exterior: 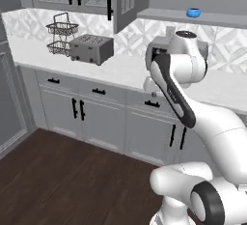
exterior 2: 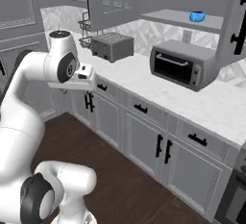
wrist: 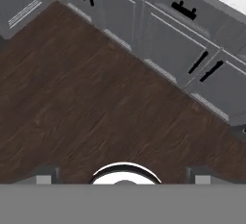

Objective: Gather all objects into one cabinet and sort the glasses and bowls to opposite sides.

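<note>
The pincer (wrist: 123, 175) points down at the dark wood floor (wrist: 96, 117), and its two tips stand wide apart with nothing between them. Far off to its left on the counter (exterior: 120, 69) is a wire basket rack (exterior: 61, 39), and next to that a grey toaster (exterior: 91, 49). Further right sits a toaster oven (exterior 2: 181, 66). High above the pincer, on the long grey shelf (exterior 2: 185, 20), sits the little blue bowl (exterior 2: 197, 16). It is round and squat and stands upright, mouth up, with no long side. A tall grey cabinet door (exterior: 126, 2) hangs open beside the shelf. Grey cupboards (wrist: 192, 50) stand just past the pincer.
</note>
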{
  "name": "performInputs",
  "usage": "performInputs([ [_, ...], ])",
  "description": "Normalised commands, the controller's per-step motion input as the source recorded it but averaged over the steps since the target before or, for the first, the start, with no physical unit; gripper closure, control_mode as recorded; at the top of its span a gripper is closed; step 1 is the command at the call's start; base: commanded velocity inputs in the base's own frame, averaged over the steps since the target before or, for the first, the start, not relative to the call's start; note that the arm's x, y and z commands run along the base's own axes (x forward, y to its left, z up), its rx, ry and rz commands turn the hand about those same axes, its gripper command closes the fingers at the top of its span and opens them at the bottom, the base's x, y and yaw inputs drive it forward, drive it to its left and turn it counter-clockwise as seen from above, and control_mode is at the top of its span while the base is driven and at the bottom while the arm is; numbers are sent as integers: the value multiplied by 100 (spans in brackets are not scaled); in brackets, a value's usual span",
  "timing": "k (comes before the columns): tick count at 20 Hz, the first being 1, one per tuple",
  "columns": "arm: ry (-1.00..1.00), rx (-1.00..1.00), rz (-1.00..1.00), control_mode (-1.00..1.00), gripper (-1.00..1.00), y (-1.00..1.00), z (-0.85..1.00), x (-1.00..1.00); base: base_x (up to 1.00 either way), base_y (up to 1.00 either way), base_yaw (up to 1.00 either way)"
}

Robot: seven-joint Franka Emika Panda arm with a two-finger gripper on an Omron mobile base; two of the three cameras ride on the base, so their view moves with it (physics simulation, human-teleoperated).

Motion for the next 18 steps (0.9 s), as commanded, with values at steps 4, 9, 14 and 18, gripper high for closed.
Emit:
performInputs([
  [4, 0, 0, 0, 100, -100, 0, 0, 0, 46, 28, -69],
  [9, 0, 0, 0, 100, -100, 0, 0, 0, 62, 35, -63],
  [14, 0, 0, 0, 100, -100, 0, 0, 0, 100, 51, -31],
  [18, 0, 0, 0, 100, -100, 0, 0, 0, 100, 52, -33],
])
